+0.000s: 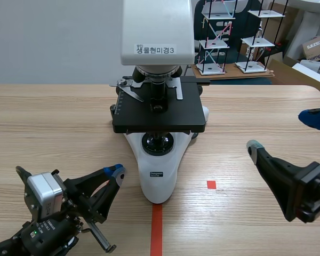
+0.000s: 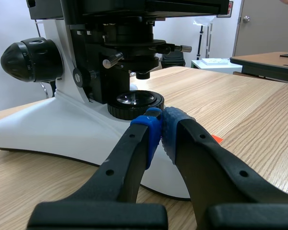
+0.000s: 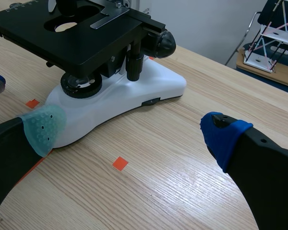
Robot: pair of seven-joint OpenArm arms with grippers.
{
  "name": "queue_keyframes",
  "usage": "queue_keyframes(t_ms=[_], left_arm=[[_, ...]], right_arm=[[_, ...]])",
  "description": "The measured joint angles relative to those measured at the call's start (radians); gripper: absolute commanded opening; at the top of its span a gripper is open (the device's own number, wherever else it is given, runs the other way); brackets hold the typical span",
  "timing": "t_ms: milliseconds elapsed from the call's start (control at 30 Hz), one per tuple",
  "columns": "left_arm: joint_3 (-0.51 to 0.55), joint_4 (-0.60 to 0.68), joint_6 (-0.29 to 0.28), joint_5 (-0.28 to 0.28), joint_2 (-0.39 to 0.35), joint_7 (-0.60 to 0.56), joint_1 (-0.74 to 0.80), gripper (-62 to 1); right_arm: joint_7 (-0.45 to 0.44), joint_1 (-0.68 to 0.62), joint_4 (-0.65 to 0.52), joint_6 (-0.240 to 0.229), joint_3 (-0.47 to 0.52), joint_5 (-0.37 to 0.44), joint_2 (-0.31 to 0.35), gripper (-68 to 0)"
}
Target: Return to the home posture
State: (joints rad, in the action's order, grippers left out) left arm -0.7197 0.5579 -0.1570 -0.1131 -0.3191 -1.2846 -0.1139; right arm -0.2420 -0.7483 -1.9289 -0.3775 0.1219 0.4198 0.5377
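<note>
The left arm (image 1: 53,210) is lying low over the near left part of the desk (image 1: 53,117), a pale board with a fine, straight wood grain. The left jaws are pressing together with nothing between them. Their two soft, knobbly blue pads (image 2: 154,130) are meeting tip to tip and pointing at the microscope (image 1: 160,114), near its base but, as the scene view shows, apart from it.

The right arm (image 1: 301,189) is lying low at the near right. The right jaws are standing wide open and holding nothing. One thick black finger is ending in a translucent grey-green dotted pad (image 3: 42,125), the other in a matte blue pad (image 3: 224,136). Only bare desk and a small orange-red tape square (image 3: 120,163) are showing between them.

The microscope is standing upright in the middle of the desk, between the two arms. Its base is smooth, glossy white moulded plastic, narrowing to a rounded nose toward the robot. Above the base a flat, matte black square stage (image 1: 159,113) is carrying thin bright metal clips. A round glass lens in a black ridged ring (image 2: 136,101) is sitting in the base, and a fat black ribbed knob (image 2: 31,60) is sticking out from the side. A boxy white head with a printed label is topping it.

An orange-red tape line (image 1: 157,229) is running from the nose toward the near edge. Behind the desk, thin rod frames with small white plates (image 1: 218,37) are standing.
</note>
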Motion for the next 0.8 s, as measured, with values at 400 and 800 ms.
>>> queue_keyframes(t_ms=[400,800], left_arm=[[0.0,0.0,0.0,0.0,0.0,0.0,0.0,-59.1],[0.002,0.117,-0.038,0.0,-0.108,0.048,0.041,-59.2]], right_arm=[[0.0,0.0,0.0,0.0,0.0,0.0,0.0,-5.4],[0.0,0.0,0.0,0.0,0.0,0.0,0.0,-5.4]])
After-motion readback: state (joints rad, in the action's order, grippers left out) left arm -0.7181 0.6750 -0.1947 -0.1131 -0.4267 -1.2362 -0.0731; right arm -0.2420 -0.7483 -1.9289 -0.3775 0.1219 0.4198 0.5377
